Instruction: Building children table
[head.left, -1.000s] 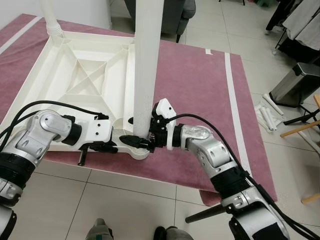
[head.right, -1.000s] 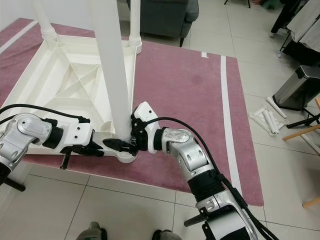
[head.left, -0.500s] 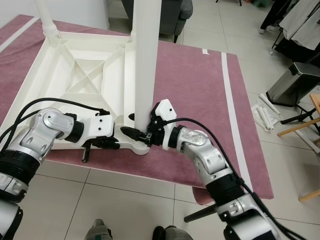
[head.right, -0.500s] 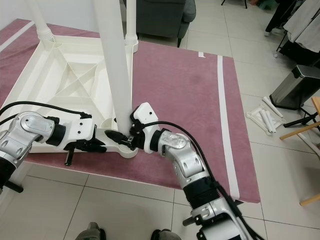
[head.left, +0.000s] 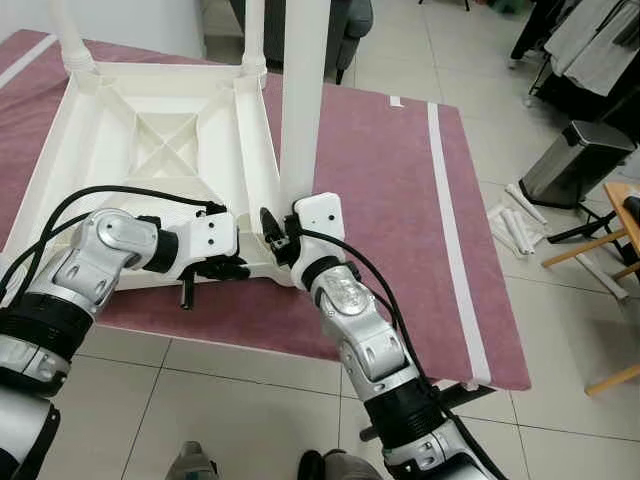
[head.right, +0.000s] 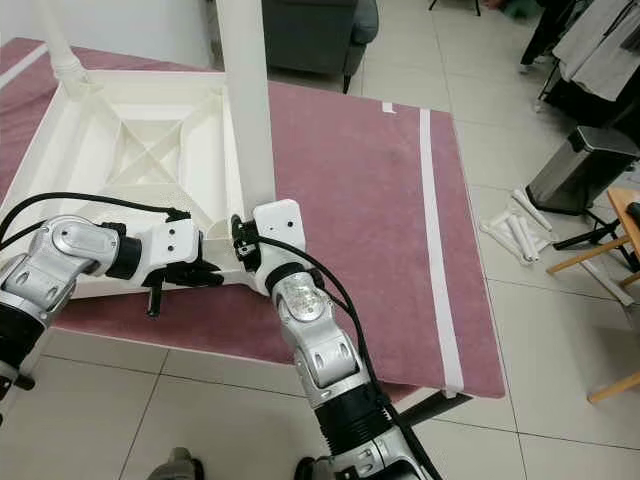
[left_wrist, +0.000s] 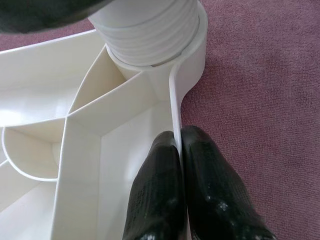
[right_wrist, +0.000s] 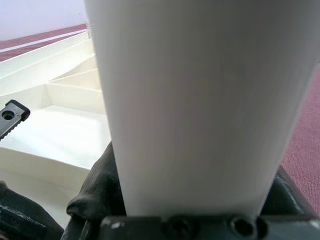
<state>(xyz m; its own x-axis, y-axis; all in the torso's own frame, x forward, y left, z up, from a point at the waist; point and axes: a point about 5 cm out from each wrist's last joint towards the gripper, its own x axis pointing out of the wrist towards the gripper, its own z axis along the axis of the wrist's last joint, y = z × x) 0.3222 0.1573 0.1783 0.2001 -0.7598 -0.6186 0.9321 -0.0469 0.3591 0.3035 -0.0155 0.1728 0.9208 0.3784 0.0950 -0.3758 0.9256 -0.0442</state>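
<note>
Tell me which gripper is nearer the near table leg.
Right. The right gripper is clamped around the leg at its base. The left gripper is shut on the tabletop rim beside the leg's socket, not touching the leg.

Table leg (head.left: 303, 90) runs off the frame top, upper end unseen. Right hand (head.left: 272, 222) fingertip visible beside the leg base. Far leg (head.left: 68, 35) also cut at top. White tubes (head.left: 512, 222) by bin too small to identify.
</note>
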